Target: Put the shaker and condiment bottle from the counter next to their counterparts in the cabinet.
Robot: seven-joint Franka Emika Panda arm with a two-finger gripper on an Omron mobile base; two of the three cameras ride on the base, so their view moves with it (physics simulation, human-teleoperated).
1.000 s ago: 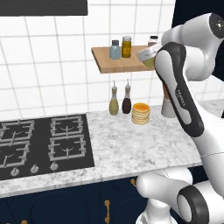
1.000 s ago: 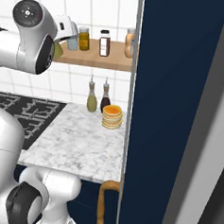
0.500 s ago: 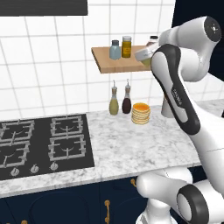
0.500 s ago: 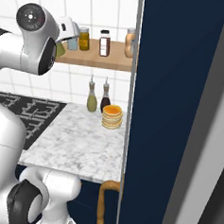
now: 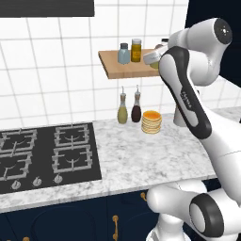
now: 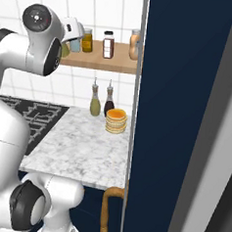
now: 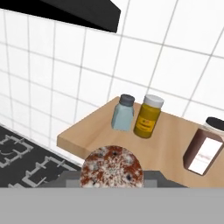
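My gripper point(image 7: 112, 177) is shut on the shaker point(image 7: 112, 168), whose speckled, perforated cap shows at the bottom of the hand view. In the left base view the gripper point(image 5: 154, 60) holds the yellow-green shaker point(image 5: 154, 66) at the right front of the cabinet point(image 5: 117, 69), level with the wood shelf. Further back on the shelf stand a pale blue jar point(image 7: 122, 113), a yellow jar point(image 7: 148, 116) and a brown jar with a white label point(image 7: 202, 151). An orange-tan bottle with a pale cap, the condiment bottle point(image 6: 135, 43) by its look, stands at the shelf's right end.
On the counter point(image 5: 141, 155) under the shelf are a yellow-green oil bottle point(image 5: 122, 109), a dark bottle point(image 5: 136, 108) and a stack of pancakes point(image 5: 151, 122). A black hob point(image 5: 42, 153) lies to the left. A tall navy panel point(image 6: 181, 117) blocks the right.
The hand with the shaker has drifted a little forward, in toward the shelf. Nothing else has moved.
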